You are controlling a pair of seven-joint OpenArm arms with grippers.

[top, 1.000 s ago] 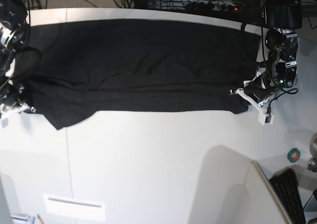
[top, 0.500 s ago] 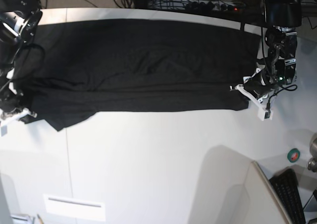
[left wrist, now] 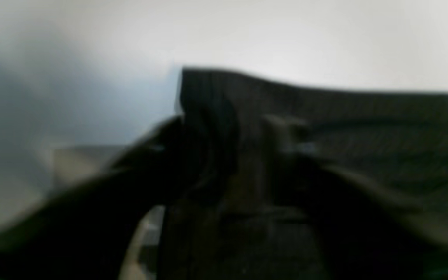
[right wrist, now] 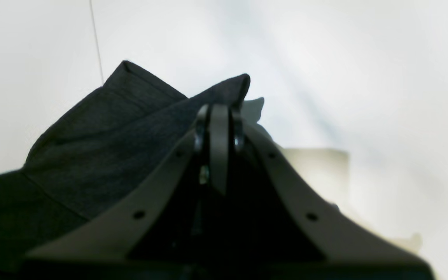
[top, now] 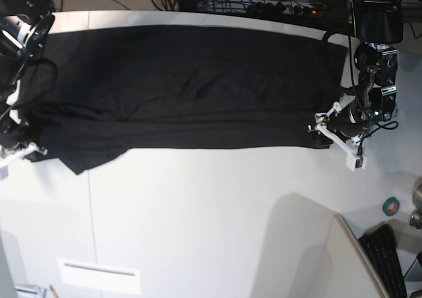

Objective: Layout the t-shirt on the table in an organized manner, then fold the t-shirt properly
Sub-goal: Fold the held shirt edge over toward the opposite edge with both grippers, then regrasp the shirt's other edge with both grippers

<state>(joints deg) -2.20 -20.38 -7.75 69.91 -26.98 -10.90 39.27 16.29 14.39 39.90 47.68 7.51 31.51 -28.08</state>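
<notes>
1. White tabletop filled the background of the left wrist view, where the table (left wrist: 286, 35) lay bare above a dark ridge of the t-shirt (left wrist: 325, 128). The picture was badly blurred, so whether the left gripper's jaws were apart or together could not be told from it.

2. Right wrist view: the right gripper (right wrist: 218, 116) had its jaws pressed together on a raised corner of the black fabric, which peaked just above the tips. A thin dark seam (right wrist: 96, 42) crossed the white surface behind.

3. Base view: the shirt lay spread as a long black band across the far half of the table, plain side up with no print showing, lightly creased through the middle, and with one flap sagging lower at its left end. The right gripper sat at that left end and the left gripper (top: 337, 134) at the right end by the near corner.

4. Judged from this, the work was in the laying-out stage, the cloth being stretched flat. Next, the sagging flap wants squaring and the creases drawing out before any fold.
</notes>
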